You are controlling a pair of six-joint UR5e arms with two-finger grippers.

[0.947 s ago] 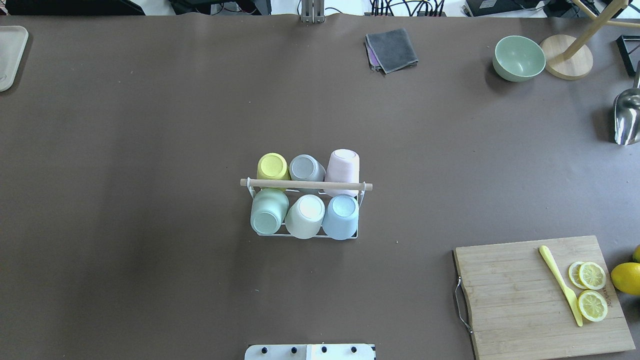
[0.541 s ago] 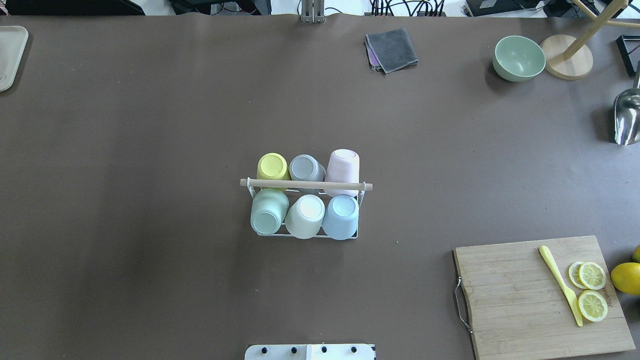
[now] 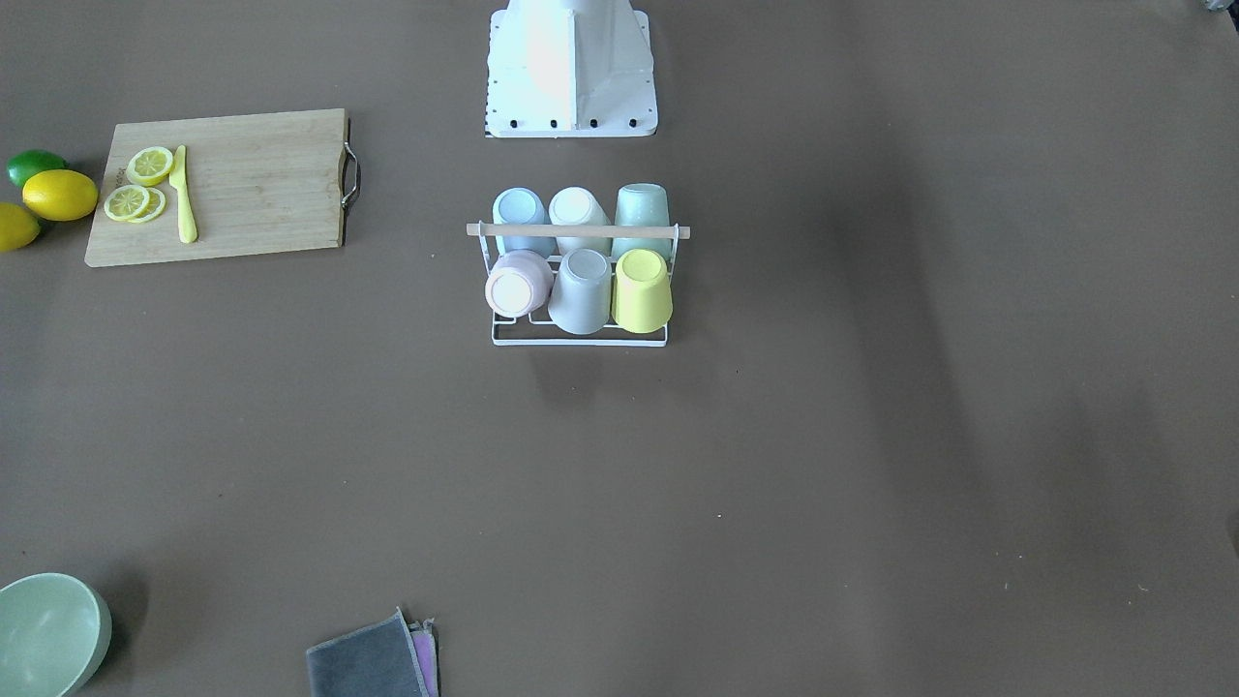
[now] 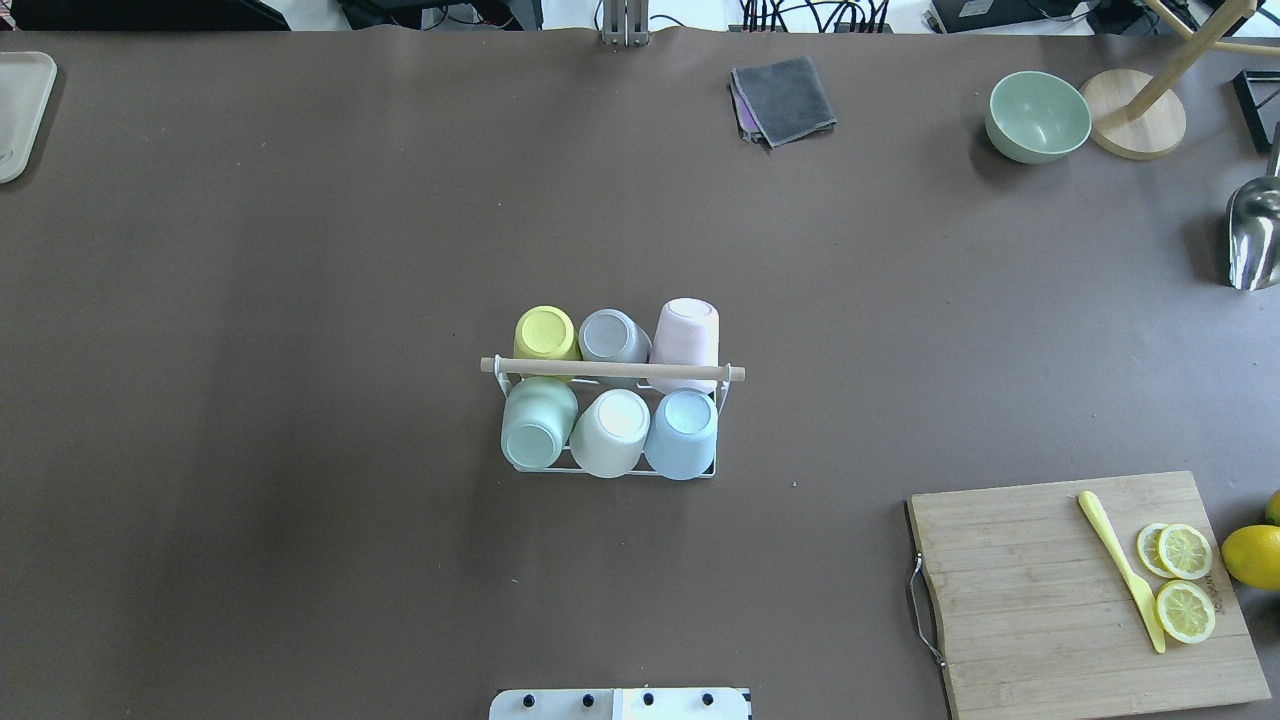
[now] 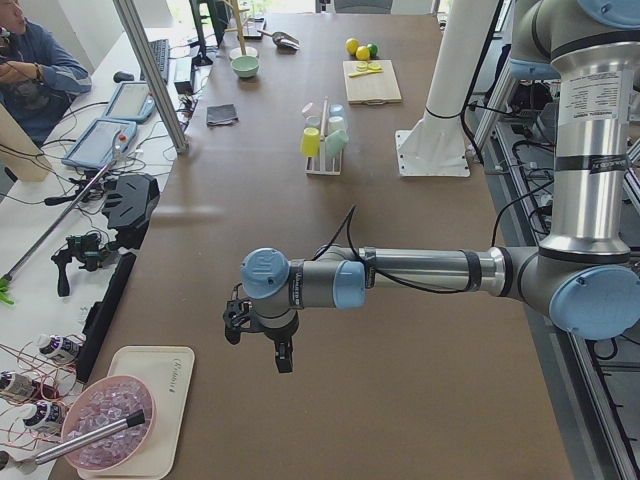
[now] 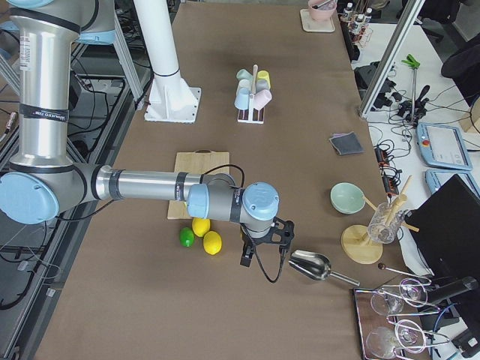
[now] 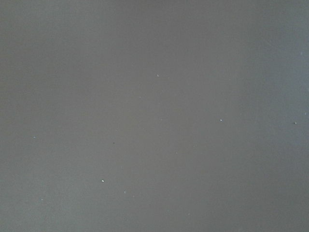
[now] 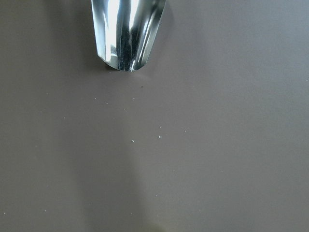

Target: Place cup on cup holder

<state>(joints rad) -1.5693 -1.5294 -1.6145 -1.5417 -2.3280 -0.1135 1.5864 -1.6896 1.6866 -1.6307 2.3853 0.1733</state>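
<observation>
Front-facing view: the cup holder (image 3: 579,341) stands in the middle of the counter (image 3: 871,436), somewhat nearer the robot-side edge, with its wooden rod (image 3: 578,230) level across the top. All six places are filled with upturned cups. The blue cup (image 3: 520,211), cream cup (image 3: 575,208) and green cup (image 3: 642,206) are on the robot's side. The pink cup (image 3: 518,283), grey cup (image 3: 581,290) and yellow cup (image 3: 642,290) are on the operators' side. No arm shows.

Overhead view: holder and cups sit exactly as in the two preceding moments; nothing has shifted. With no loose cup on the counter, the task looks finished. A burned-in mark on the bamboo cutting board (image 4: 1020,600), midway along the right edge, is too small to read.

Exterior left: the left end effector (image 5: 258,345) hangs over the counter's left end, near a cream tray (image 5: 170,410) whose script is illegible. Nothing shows in its grip, and I cannot tell its finger spread.

Exterior right: the right end effector (image 6: 262,253) hovers at the right end, beside a steel scoop (image 6: 309,265); again I cannot tell its spread.

Left wrist view: bare counter only.

Right wrist view: the scoop's mouth is at the top edge, and no fingers are in frame.
</observation>
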